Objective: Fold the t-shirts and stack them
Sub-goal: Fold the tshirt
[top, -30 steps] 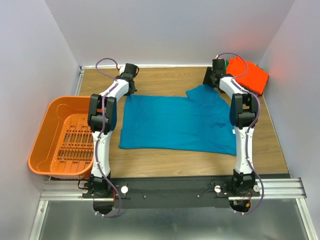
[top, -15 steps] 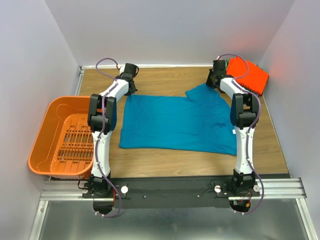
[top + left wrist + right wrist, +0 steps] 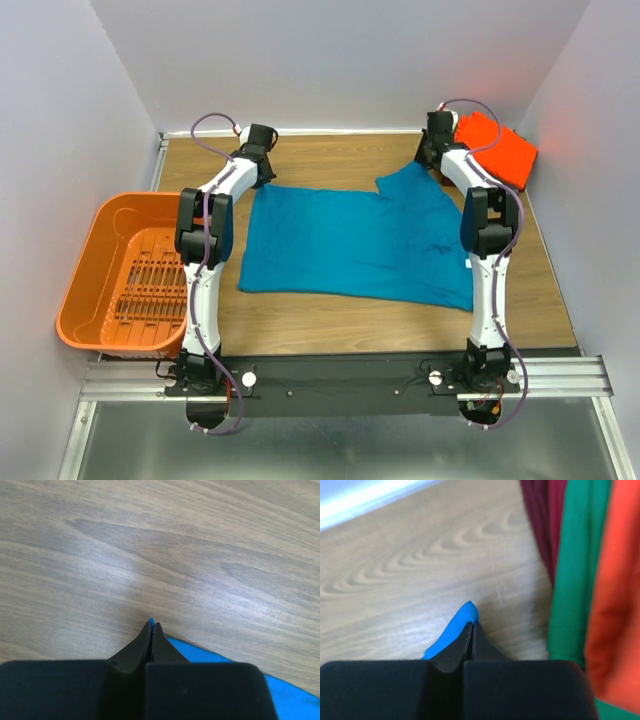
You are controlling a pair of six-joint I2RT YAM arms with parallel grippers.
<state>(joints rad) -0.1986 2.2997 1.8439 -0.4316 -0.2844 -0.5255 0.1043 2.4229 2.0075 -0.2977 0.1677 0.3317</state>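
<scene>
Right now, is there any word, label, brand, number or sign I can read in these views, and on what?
No readable text anywhere.
The white tag on the blue t-shirt: too small to read.
The basket and the folded orange t-shirt: no writing visible.

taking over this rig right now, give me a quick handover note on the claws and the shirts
Left claw: shut on the far left corner of the teal-blue t-shirt.
Right claw: shut on a far right tip of the same shirt, beside the pile.
The shirt lies spread open on the table, not folded yet.
Done: orange t-shirt, green t-shirt and dark red t-shirt sit piled at the far right corner, orange on top.
Left: fold the teal-blue one and add it to the pile.
</scene>
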